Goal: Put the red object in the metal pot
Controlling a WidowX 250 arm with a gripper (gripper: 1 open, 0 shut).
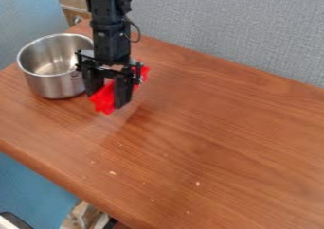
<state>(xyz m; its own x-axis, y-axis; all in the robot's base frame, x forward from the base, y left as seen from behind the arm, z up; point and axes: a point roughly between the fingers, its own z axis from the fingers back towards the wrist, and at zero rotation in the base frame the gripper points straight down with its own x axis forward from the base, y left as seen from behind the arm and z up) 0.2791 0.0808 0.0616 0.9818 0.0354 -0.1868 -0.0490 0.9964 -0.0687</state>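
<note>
While gripper (113, 93) is clamping the red bar (108, 97) mid-length just above the table (215, 129), right beside pot (51, 64) — it's prob. light, stiff, smooth plastic, so slipping's the risk.
</note>
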